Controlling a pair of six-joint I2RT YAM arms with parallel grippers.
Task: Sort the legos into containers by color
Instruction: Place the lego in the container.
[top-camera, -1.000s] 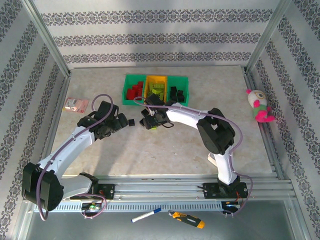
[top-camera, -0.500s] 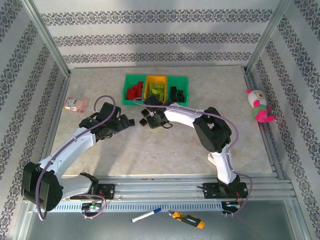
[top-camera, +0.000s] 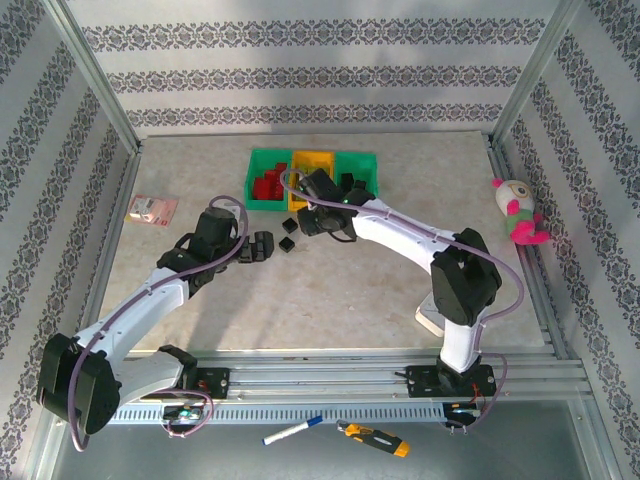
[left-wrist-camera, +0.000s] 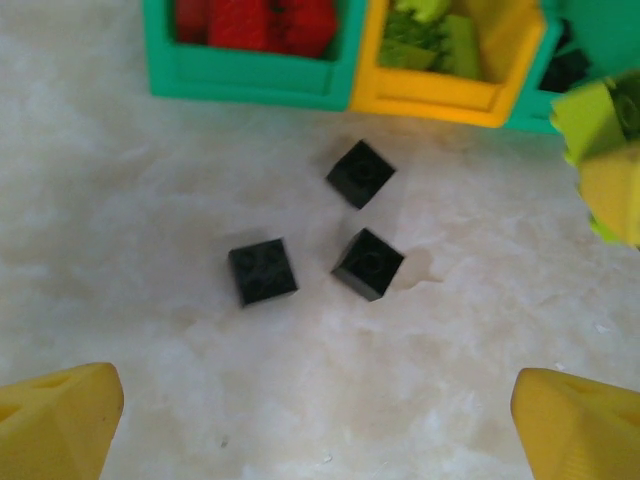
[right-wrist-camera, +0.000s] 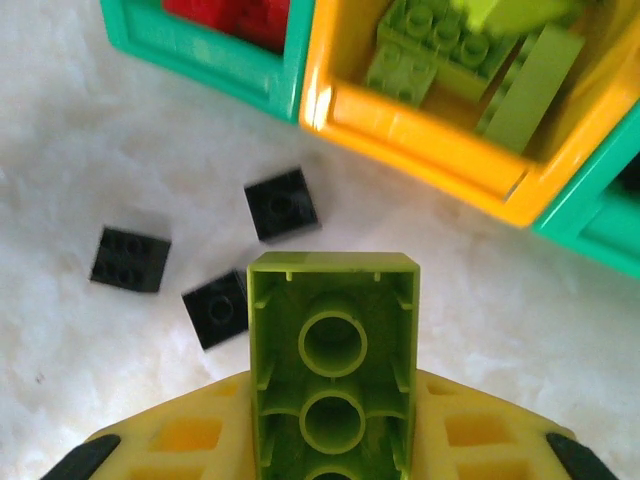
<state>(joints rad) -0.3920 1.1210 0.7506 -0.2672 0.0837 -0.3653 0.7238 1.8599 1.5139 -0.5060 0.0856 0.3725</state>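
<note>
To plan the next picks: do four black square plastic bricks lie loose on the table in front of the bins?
No, just three black square plastic bricks lie on the pale table.

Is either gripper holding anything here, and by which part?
The right gripper holds a lime green brick by its long sides at the near end. The left gripper is open and empty.

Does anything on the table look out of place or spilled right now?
Three black legos lie loose on the table in front of the containers, outside any bin. Nothing looks spilled or damaged.
</note>
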